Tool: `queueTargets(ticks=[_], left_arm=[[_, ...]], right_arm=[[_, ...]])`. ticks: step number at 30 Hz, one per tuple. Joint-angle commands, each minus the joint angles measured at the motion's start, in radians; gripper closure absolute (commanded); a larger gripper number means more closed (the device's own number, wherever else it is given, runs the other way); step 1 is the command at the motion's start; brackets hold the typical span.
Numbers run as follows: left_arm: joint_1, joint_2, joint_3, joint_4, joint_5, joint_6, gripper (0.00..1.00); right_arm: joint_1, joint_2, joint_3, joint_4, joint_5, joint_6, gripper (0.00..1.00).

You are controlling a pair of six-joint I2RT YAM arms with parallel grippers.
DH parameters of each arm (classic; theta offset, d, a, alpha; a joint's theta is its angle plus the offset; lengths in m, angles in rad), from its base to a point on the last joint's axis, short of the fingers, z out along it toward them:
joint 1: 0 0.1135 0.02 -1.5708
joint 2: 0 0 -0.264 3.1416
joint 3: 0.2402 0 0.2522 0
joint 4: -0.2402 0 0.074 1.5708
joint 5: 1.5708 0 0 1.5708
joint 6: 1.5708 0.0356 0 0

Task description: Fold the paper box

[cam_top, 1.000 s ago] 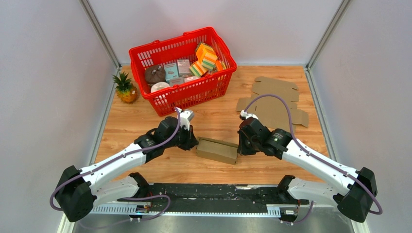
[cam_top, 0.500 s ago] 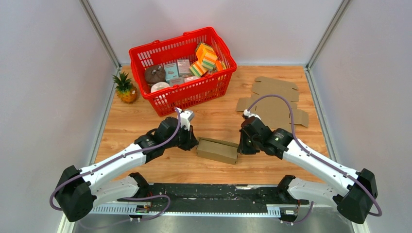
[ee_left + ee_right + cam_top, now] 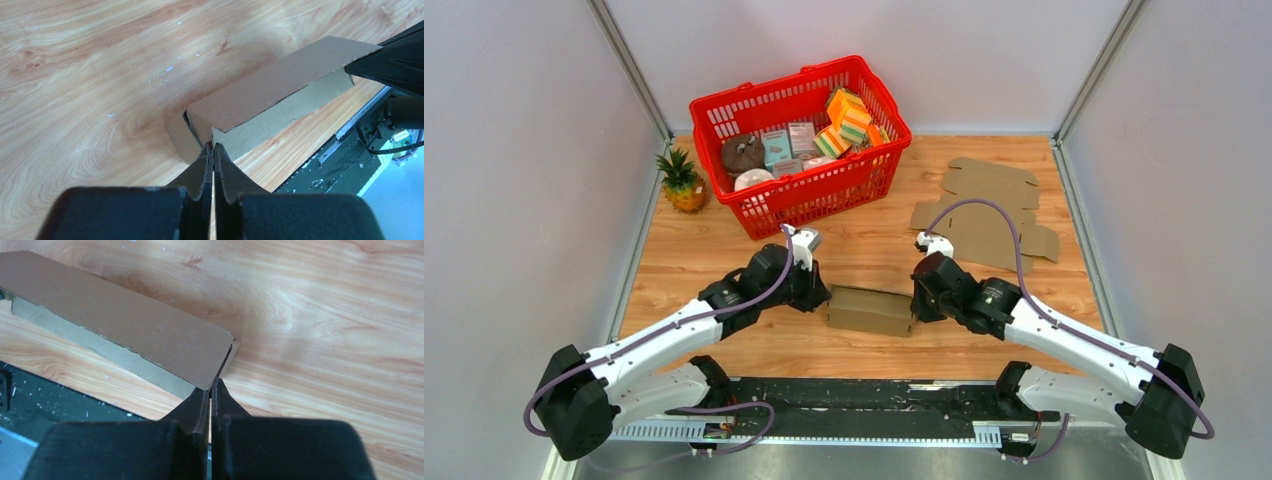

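— From overhead, what's the surface?
— Light wood-grain table [image 3: 724, 260], closed in by plain pale walls [image 3: 514, 150] with metal strips in the far corners. A black rail [image 3: 864, 405] runs along the near edge by the arm bases.
— And on it?
— Red basket [image 3: 879, 165] at the back left, packed with small packages; their labels are too small to read. A pineapple [image 3: 683, 181] stands just left of it. Flat cardboard blanks [image 3: 989, 205] lie at the back right. The box [image 3: 870, 310] lies front and middle, between the arms.
— Grippers?
— Left gripper [image 3: 821, 298] is at the box's left end and right gripper [image 3: 916, 300] at its right end. From up here I cannot tell how the jaws stand.
— On the left wrist?
— Fingers are pressed together, tips touching the box's near end corner, where a flap edge shows. The card is plain brown. Pale specks dot the wood. The right gripper's dark tip meets the far end.
— Right wrist?
— Fingers closed tight, tips against the box's end corner. Whether they pinch any card, I cannot tell. The top is flat, plain brown. The box sits close to the table's front edge, with the white-flecked rail just past it.
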Motion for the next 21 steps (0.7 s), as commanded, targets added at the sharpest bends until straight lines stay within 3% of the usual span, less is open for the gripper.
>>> queueTargets(ticks=[1,4,11,16,21], left_arm=[[-0.024,-0.04,-0.04,0.03,0.003,-0.03,0.96],[-0.026,-0.081,-0.061,0.024,-0.013,-0.039,0.91],[-0.024,-0.268,0.006,-0.144,-0.082,-0.053,0.43],[-0.026,-0.269,0.116,-0.269,-0.178,-0.065,0.4],[-0.024,-0.137,0.175,-0.277,-0.2,-0.085,0.57]], right_arm=[[0.065,0.006,-0.033,0.118,0.081,-0.06,1.0],[0.091,0.003,-0.051,0.159,0.126,-0.091,1.0],[0.102,-0.032,-0.076,0.215,0.109,-0.153,1.0],[0.104,-0.043,-0.071,0.212,0.115,-0.185,1.0],[0.105,-0.041,-0.073,0.23,0.107,-0.188,0.95]])
